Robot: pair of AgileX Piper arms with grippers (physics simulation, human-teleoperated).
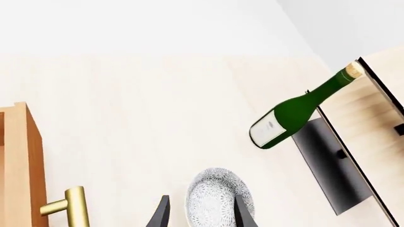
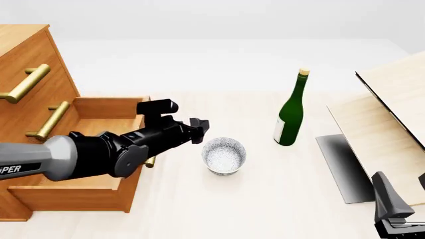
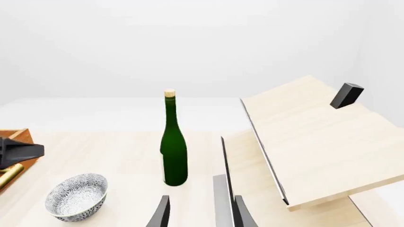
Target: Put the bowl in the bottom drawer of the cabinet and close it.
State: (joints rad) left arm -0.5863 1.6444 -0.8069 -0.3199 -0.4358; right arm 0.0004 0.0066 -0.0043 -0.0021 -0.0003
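Small round white bowl w/ fine grey speckles (image 2: 224, 155) sits upright on the pale wood table (image 2: 265, 199), outside the drawer, just right of its open front; green glass wine bottle w/ cork top (image 2: 291, 112) stands upright further right and back, well apart from bowl; pale wooden board structure (image 2: 388, 124) slants at far right, dark panel under it.

Large orange-brown wooden cabinet (image 2: 27, 64) at left, three brass bar handles on its front; bottom drawer, orange-brown wood box (image 2: 99, 112), pulled out toward the table centre, inside mostly hidden by arm.

Left gripper (image 2: 201, 130), black, reaches across over the drawer front; tip just beside bowl's rim on its left-back side; in left wrist view the two dark fingers (image 1: 159, 215) stand apart w/ bowl seen between and beyond them; parted, nothing clamped; contact w/ bowl cannot be told.

Right gripper (image 3: 198, 213) low at near right edge of table, well apart from bowl; right wrist view shows its fingers spread, holding nothing.
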